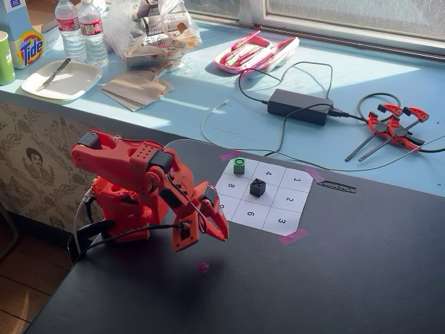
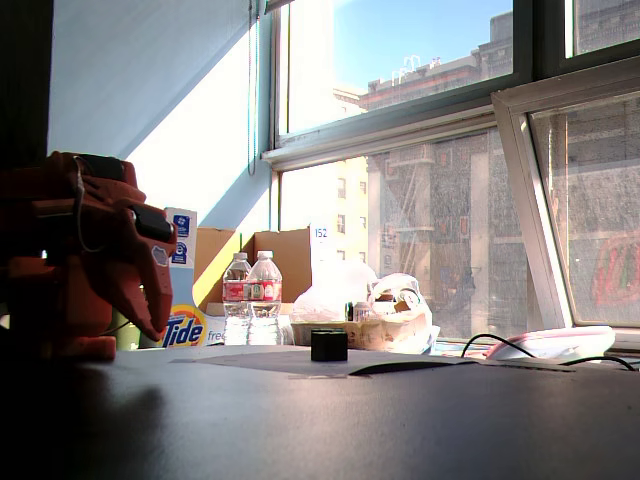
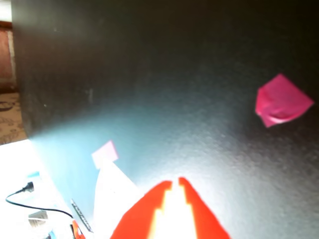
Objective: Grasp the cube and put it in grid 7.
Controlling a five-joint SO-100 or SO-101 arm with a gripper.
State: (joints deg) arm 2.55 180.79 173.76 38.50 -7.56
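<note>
Nearest you, the red gripper (image 1: 208,233) hangs nose-down over bare black counter (image 1: 334,278), right beside the paper grid (image 1: 264,195). Its fingers (image 3: 149,214) sit almost together in the wrist view, only a thin bright slit between them, and they hold nothing. You will need to spread them before you come down, or they will land on top of the cube and knock it aside.

Just beside the gripper, on the side away from the grid, a scrap of pink tape (image 1: 203,266) lies on the counter; it is harmless, but don't mistake it for a target.

Next comes the grid. The black cube marked X (image 1: 258,187) sits in the centre cell, between the gripper and the far cells. A straight, low reach risks clipping it, so I'd go high.

Farthest off, the green cube (image 1: 239,165) stands in the far corner cell beside the cell marked 4. I cannot read that cell's numeral, because the cube covers it. If it is grid 7, lifting the cube gains nothing, so check first
</note>
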